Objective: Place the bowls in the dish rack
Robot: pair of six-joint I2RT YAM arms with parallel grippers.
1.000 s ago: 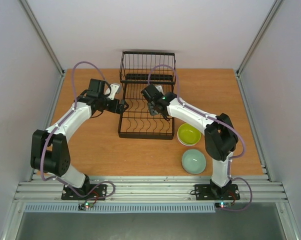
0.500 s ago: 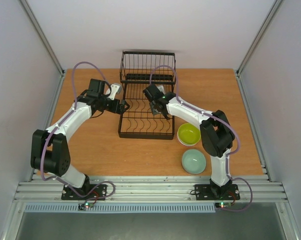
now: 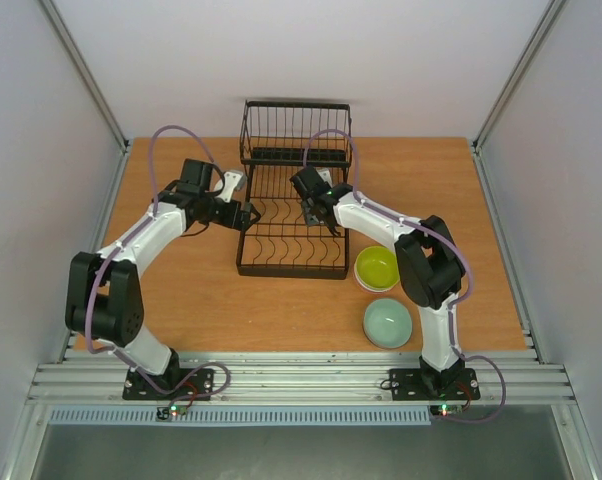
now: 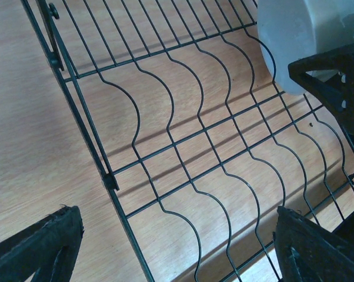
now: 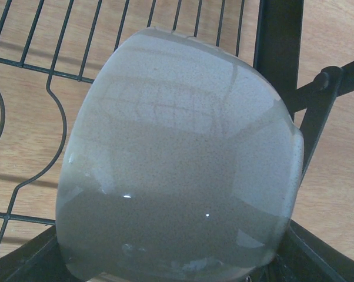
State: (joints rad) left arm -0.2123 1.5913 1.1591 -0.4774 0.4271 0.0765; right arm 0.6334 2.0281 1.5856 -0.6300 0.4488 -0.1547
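Note:
The black wire dish rack [image 3: 291,225] stands mid-table, its taller basket section at the far end. My right gripper [image 3: 318,214] hovers over the rack's right half, shut on a pale whitish bowl [image 5: 183,158] held on its side above the curved prongs. The bowl also shows in the left wrist view [image 4: 291,41]. My left gripper [image 3: 246,214] is open and empty at the rack's left edge, its fingers [image 4: 44,247] well above the rack base [image 4: 183,147]. A yellow-green bowl [image 3: 377,268] and a pale celadon bowl [image 3: 388,323] sit upright on the table, right of the rack. The other bowls are out of view.
The wooden table [image 3: 191,290] is walled in by white panels on the left, right and back. The two loose bowls lie close beside the right arm's base link [image 3: 433,300]. An aluminium rail [image 3: 301,375] runs along the near edge.
My right gripper has drifted slightly down and sideways over the rack with the bowl in it. The left arm has barely shifted.

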